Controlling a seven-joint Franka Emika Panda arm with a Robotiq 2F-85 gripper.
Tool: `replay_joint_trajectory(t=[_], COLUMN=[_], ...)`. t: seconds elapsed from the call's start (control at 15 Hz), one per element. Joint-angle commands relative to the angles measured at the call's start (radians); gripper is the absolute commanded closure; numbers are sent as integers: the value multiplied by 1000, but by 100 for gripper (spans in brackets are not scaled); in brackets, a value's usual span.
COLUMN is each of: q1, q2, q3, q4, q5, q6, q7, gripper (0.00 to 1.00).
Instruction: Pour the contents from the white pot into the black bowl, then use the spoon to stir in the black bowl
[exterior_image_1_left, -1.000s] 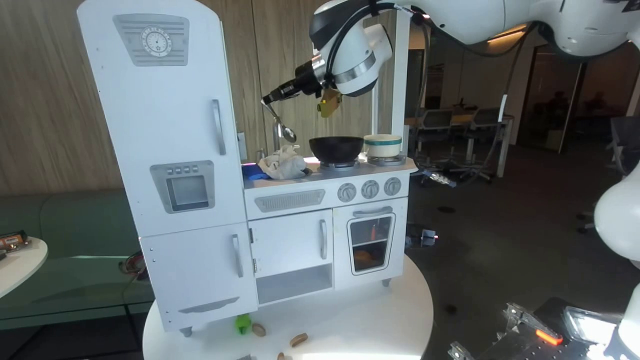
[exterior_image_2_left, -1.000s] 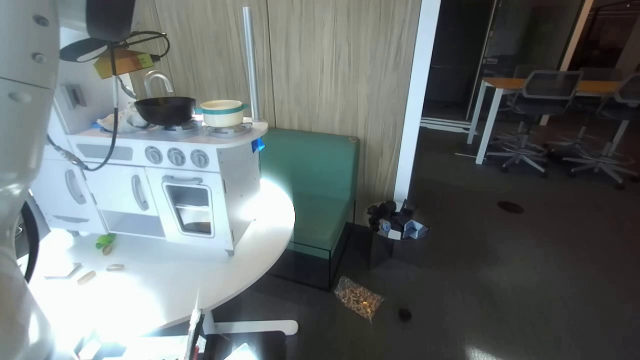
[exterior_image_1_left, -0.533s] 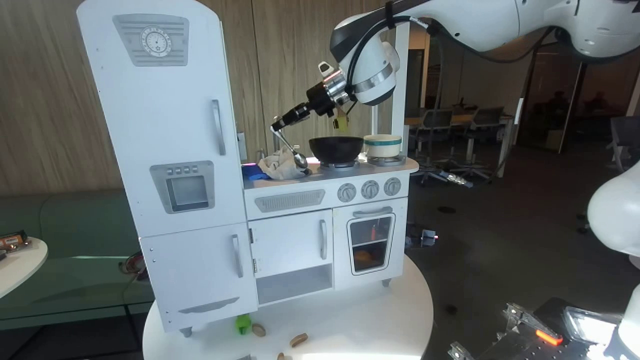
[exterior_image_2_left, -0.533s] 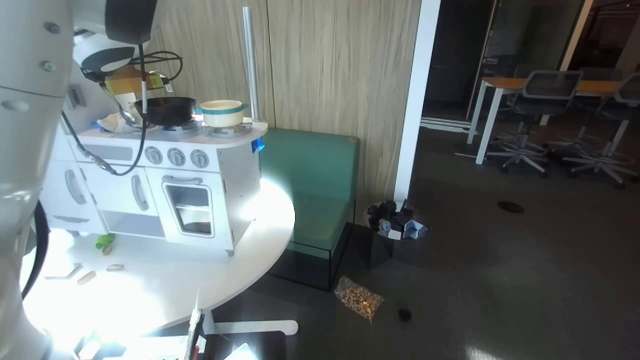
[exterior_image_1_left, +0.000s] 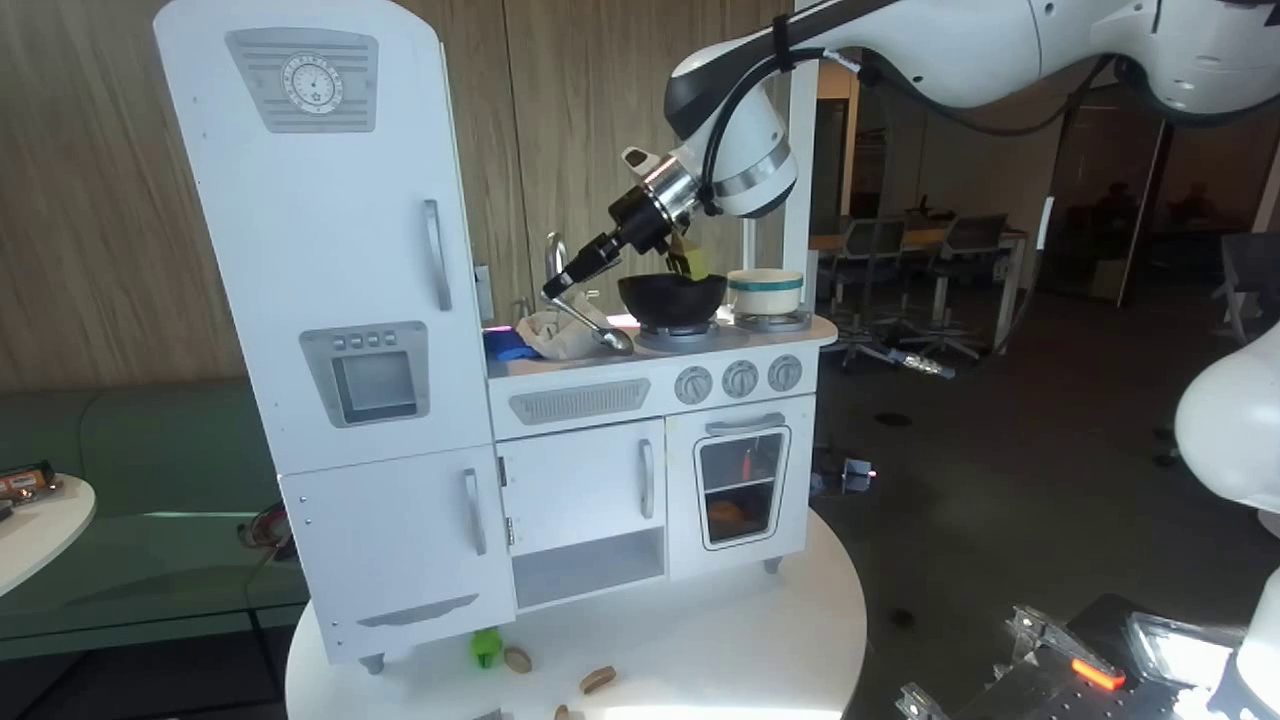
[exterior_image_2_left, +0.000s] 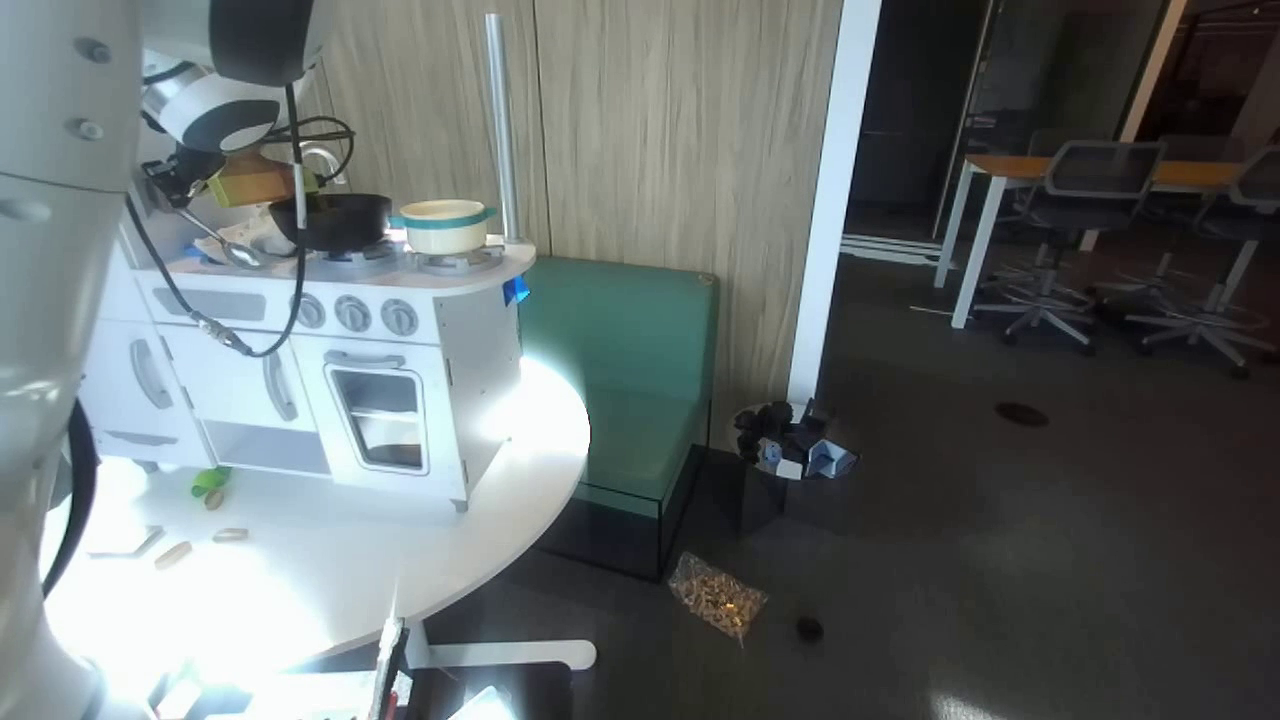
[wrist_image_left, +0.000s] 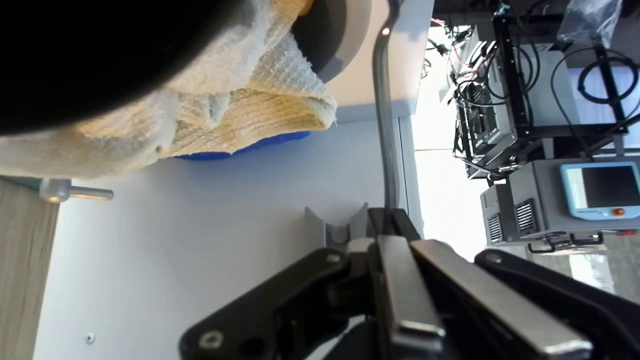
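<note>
the jaws pinch the downward-slanting spoon (exterior_image_1_left: 602, 332).

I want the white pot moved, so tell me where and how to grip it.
Probably by the teal handle facing away from the black bowl, coming from above: it juts out near the rim of the upright white pot, whereas the bowl crowds the opposite handle. The gripper holds the spoon, so that should go down first.

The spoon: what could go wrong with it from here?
The gripper holds the spoon near its handle's end, so a bump might twist it loose. The spoon's head hangs near the crumpled cloth and could snag it. It also sits lower than the rim of the black bowl, so moving sideways might knock the bowl.
</note>
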Motion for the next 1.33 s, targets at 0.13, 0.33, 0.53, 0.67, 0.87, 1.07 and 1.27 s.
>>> replay_joint_trajectory(t=[0.13,0.33,0.53,0.67,0.87,1.07,1.27], q1=[141,189,202,206,234,245,258], q2=[-13,-10,21,36,14,7,-60], q3=[-96,-123,-132,-139,-180,-197,-222], q4=[71,96,114,133,150,173,157], q5=[-99,-118,-167,-178,-160,-137,-106], q6=[-37,-16,-18,-42,-61,-81,-46], q7=[-17,-57,-58,-59,-89,-122,-95], gripper=[96,95,95,96,71,51,29])
